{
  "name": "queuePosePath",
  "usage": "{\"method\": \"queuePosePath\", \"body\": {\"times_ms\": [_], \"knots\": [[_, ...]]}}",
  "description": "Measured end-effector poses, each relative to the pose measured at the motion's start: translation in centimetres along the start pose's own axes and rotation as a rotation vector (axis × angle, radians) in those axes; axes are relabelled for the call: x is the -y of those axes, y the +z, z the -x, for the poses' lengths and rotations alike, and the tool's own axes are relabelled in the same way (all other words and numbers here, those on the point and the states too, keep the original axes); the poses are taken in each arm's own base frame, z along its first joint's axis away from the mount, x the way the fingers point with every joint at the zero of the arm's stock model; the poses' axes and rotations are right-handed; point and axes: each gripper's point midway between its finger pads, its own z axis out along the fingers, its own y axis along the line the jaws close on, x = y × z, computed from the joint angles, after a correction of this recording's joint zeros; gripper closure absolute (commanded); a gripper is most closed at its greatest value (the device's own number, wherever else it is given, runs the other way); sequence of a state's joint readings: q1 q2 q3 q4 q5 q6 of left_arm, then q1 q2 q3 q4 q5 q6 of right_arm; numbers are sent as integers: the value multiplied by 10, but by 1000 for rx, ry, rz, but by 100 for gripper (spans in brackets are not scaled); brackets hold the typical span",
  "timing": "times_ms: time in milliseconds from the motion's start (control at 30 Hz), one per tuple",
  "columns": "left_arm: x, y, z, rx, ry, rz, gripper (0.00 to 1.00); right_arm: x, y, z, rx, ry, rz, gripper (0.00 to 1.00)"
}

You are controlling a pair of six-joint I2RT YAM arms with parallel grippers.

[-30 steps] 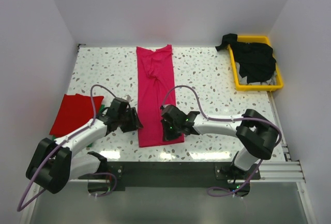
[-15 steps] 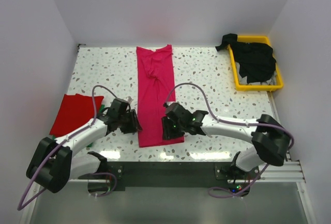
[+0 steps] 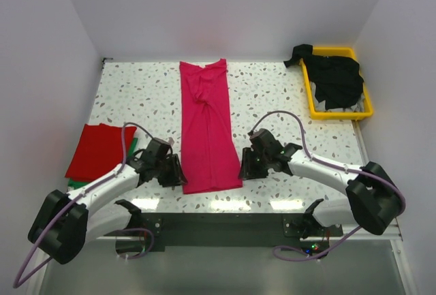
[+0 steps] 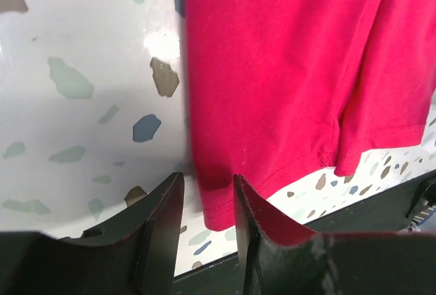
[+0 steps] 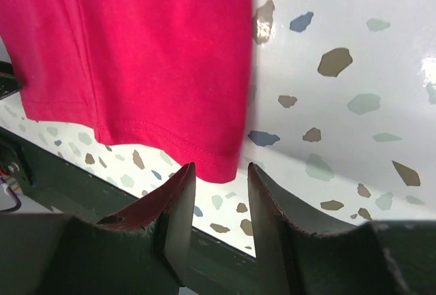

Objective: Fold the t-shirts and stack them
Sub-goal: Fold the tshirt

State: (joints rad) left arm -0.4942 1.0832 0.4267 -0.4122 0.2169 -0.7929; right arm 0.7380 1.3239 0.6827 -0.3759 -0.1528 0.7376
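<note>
Pink shirt (image 3: 208, 131) lies as a long, narrow folded strip on the tabletop (image 3: 272, 97). Left tool (image 4: 208, 184) straddles its near corner, unclenched; right tool (image 5: 219, 172), released, hovers beside the other. Likely next: pinch both corners and fold the hem forward.

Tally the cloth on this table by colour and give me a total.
Magenta-pink shirt: 1
Red shirt: 1
Green cloth, only an edge showing beneath the red: 1
Black heap in the yellow tray: 1; shirts within cannot be counted
Grey-white cloth under the black heap: 1
Total: 5
</note>
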Motion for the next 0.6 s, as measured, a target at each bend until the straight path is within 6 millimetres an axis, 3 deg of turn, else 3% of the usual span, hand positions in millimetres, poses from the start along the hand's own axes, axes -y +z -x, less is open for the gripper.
{"method": "queuePosePath", "body": {"times_ms": [167, 600], "knots": [[-1, -1, -8, -12, -25, 20, 58, 10, 4, -12, -42, 26, 5, 59], [8, 3, -25, -34, -58, 20, 64, 10, 15, -23, -77, 34, 49, 60]]}}
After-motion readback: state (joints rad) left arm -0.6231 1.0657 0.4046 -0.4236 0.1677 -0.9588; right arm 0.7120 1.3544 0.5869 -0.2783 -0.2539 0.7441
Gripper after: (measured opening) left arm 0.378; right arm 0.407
